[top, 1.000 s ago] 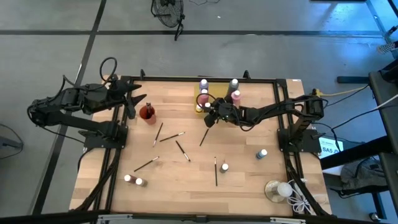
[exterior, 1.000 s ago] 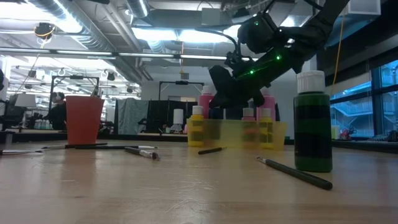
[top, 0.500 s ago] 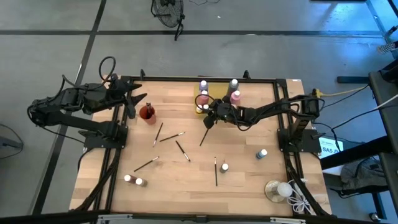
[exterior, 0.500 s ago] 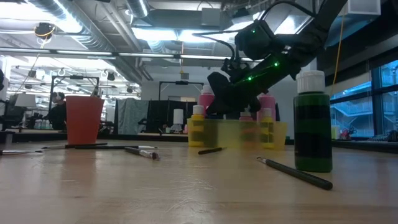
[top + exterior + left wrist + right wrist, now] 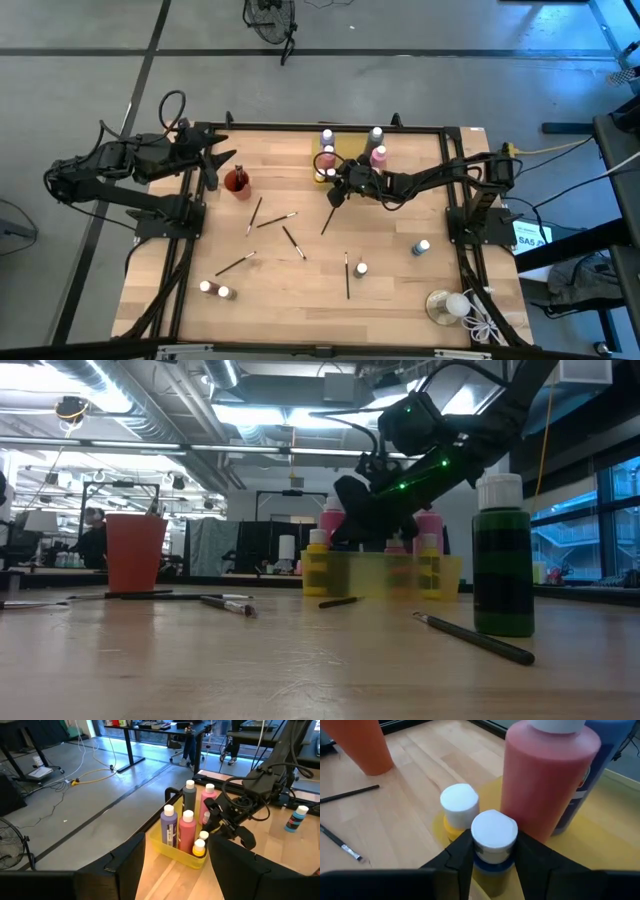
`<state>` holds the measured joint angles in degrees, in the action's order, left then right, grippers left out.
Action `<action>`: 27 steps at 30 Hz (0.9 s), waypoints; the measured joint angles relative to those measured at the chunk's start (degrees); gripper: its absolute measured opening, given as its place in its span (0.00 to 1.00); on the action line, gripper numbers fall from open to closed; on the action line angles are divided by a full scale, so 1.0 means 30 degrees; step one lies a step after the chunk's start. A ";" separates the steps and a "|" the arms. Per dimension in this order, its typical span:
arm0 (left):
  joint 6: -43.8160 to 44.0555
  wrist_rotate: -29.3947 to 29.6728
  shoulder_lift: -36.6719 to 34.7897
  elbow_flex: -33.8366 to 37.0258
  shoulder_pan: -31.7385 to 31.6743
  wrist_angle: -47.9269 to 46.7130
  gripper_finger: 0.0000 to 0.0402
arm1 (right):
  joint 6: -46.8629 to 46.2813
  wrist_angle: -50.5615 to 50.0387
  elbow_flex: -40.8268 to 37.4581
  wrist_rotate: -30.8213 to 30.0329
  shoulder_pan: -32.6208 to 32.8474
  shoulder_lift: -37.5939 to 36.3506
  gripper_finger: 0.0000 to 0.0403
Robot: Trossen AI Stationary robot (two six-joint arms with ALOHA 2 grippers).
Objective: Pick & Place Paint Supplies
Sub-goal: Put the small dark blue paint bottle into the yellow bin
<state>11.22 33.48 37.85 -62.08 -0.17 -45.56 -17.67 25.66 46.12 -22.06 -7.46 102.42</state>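
A small white-capped bottle with a blue band under its cap is being held between the fingers of the right gripper, which are pressed against both sides of it, just above the floor of the yellow tray at the table's far edge. The chief risk, as judged from this, is being posed by the crowding: a yellow bottle is standing just beside the held one and the tall pink bottle is standing close behind, so either could be nudged or tipped if the fingers are spread wide or the wrist is swung sideways on withdrawal. The held bottle could also be toppled if it is let go before its base is seated flat. The right arm is being stretched from the table's right side across toward the tray, its wrist angled down over the tray's near corner. The left gripper is being kept at the table's left edge beside the orange cup, its fingers standing apart on nothing. Several brushes and small bottles are lying loose on the wood, not yet collected.
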 joint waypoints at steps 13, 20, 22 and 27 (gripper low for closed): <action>0.0000 0.0004 0.0000 0.0000 -0.0005 0.0009 0.53 | 0.0287 -0.0636 -0.0013 0.1053 0.0021 -0.0635 0.37; 0.0007 -0.0003 0.0007 0.0000 -0.0004 0.0290 0.53 | 0.0039 -0.0874 -0.0013 0.1509 0.0029 -0.0652 0.41; 0.0026 -0.0003 0.0003 0.0000 -0.0004 0.0291 0.53 | 0.0044 -0.0877 -0.0013 0.1506 0.0029 -0.0657 0.41; 0.0310 -0.0011 0.0006 0.0000 -0.0004 0.0291 0.53 | 0.0044 -0.0884 -0.0013 0.1488 0.0029 -0.0657 0.41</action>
<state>12.15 33.45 37.86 -62.08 -0.19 -44.69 -17.54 23.00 46.09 -17.60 -7.38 100.44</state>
